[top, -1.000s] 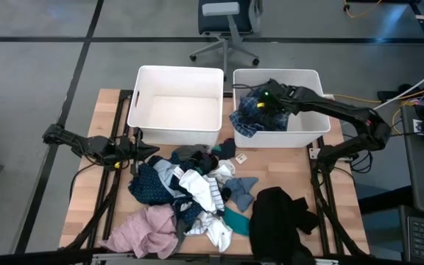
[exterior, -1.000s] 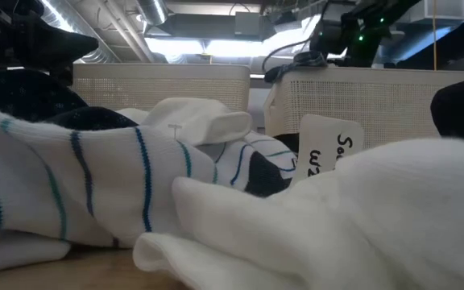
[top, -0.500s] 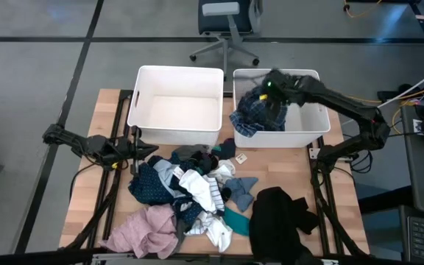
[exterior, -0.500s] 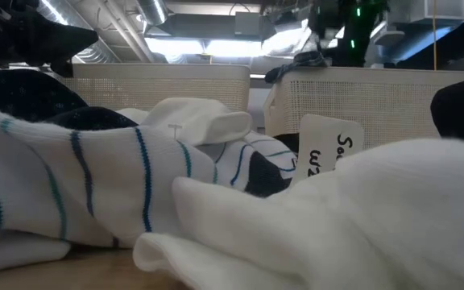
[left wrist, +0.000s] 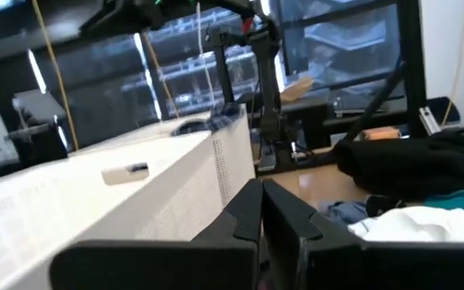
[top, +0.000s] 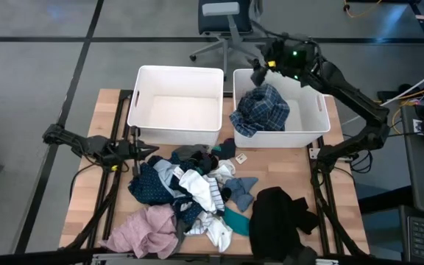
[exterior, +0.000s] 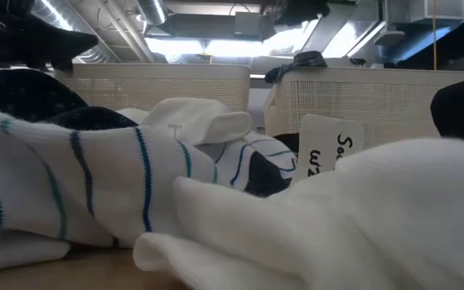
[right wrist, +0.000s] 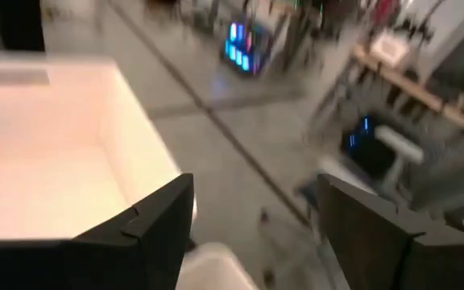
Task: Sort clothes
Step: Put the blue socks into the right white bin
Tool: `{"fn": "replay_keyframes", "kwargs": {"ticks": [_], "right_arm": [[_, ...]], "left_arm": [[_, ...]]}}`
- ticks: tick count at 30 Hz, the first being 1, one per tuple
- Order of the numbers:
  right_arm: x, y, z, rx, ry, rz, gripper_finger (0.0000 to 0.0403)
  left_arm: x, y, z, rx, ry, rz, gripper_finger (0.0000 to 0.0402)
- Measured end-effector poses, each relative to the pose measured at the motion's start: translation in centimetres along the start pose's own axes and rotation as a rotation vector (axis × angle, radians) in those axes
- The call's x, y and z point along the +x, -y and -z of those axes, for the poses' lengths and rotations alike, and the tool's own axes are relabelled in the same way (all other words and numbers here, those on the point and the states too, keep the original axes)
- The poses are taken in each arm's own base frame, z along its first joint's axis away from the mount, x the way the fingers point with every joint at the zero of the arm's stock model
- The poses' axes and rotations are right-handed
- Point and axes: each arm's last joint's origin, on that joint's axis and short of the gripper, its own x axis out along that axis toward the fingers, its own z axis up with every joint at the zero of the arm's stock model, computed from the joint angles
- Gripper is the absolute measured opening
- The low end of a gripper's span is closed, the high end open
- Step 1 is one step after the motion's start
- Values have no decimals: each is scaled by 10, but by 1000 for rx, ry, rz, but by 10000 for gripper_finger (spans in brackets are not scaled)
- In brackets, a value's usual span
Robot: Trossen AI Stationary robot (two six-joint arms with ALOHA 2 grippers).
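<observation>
- Looking down from above, I have the right gripper (top: 260, 68) raised over the far edge of the right tub (top: 316, 126); its fingers (right wrist: 147, 221) are spread wide with nothing between them.
- A blue plaid garment (top: 261, 110) lies inside that tub, draped over its near-left wall.
- My left gripper (top: 147, 149) is held above the desk's (top: 98, 125) left side, near the left tub (top: 175, 132), fingers pressed together.
- Remaining clothes (top: 197, 191) sit heaped on the desk in front of both tubs: pink, navy, striped white, teal, black.
</observation>
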Motion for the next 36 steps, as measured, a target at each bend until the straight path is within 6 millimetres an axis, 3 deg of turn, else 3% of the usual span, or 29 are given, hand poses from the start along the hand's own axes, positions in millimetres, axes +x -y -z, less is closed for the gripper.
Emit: {"fn": "replay_keyframes", "kwargs": {"ticks": [3, 10, 14, 21, 26, 32, 36], "right_arm": [[4, 1, -7, 28, 79, -4, 261], [11, -6, 0, 117, 28, -97, 262], [8, -23, -8, 137, 90, -221, 262], [-18, -101, -12, 18, 10, -559, 262], [-64, -164, -3, 68, -215, -725, 262], [-132, -227, 13, 62, -419, -767, 262], [-163, -265, 34, -37, -510, -680, 262]], "left_arm": [[0, -1, -2, 57, 22, -10, 1], [-2, -8, -19, 4, 175, -89, 1], [-4, -11, -24, 60, 217, -135, 1], [-2, -8, -17, -60, 160, -88, 1], [-1, -8, -19, -154, 178, -85, 1], [0, -6, -15, -289, 149, -50, 1], [0, -6, -15, -314, 149, -48, 1]]}}
